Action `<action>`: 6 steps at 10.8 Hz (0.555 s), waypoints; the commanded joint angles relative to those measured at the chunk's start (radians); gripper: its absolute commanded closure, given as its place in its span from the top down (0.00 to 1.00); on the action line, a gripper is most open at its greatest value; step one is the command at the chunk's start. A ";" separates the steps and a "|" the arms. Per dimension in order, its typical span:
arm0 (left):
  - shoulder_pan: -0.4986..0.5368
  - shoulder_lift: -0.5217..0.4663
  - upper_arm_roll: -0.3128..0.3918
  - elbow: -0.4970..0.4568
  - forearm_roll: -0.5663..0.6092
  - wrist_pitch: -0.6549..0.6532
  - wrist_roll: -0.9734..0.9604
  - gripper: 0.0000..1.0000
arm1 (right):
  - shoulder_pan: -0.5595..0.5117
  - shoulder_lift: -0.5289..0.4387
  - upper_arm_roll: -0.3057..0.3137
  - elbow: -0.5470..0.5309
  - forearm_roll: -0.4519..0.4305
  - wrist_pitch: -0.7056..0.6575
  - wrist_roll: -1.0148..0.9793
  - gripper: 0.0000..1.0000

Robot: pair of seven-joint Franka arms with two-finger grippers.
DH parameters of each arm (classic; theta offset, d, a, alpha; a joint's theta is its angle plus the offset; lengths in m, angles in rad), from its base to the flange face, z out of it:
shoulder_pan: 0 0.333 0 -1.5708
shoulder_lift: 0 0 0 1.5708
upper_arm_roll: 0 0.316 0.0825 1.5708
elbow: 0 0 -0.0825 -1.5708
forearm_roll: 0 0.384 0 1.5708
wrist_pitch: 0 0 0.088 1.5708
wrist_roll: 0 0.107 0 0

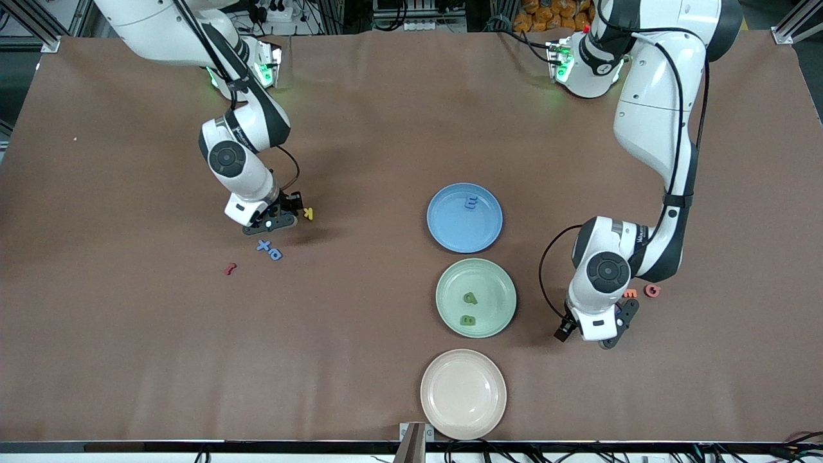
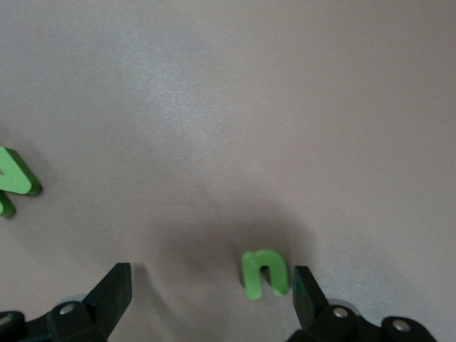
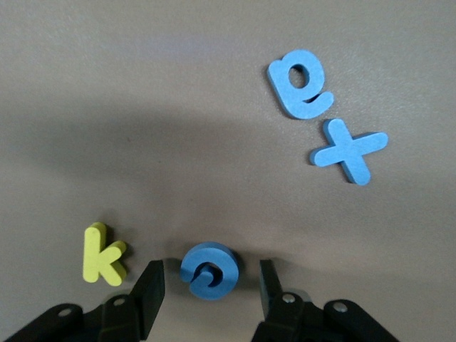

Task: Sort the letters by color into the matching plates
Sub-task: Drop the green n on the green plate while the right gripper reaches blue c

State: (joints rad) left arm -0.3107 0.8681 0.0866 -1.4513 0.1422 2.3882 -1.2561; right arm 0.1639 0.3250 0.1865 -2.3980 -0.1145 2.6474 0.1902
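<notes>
The right gripper, half-open, straddled a light, squashy blue foam letter beside the yellow foam K, best pinched across its flat sides; the left gripper gaped empty around a green foam n.

Only readable stuff here is the foam letters themselves, no brand text I can make out. Right wrist view: a yellow k, a blue x, a blue letter that reads like an a or e, and a blue curled one I can't pin down. Left wrist view: a green n on the worktop. The letters in the plates are too small to read.
</notes>
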 commanded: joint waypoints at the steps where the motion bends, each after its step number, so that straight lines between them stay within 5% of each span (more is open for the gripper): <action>1: -0.001 0.026 -0.002 0.046 0.014 0.031 0.009 1.00 | -0.037 0.005 0.014 -0.030 -0.060 0.037 -0.002 0.52; 3: 0.001 0.040 -0.002 0.046 0.014 0.072 0.010 1.00 | -0.037 0.006 0.014 -0.027 -0.062 0.034 0.002 0.04; 6: 0.015 0.061 -0.004 0.046 0.014 0.129 0.012 1.00 | -0.037 -0.014 0.016 0.009 -0.056 0.007 0.020 0.00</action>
State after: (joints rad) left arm -0.3044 0.9011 0.0847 -1.4335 0.1422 2.4945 -1.2561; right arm 0.1511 0.3286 0.1889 -2.4067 -0.1555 2.6667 0.1903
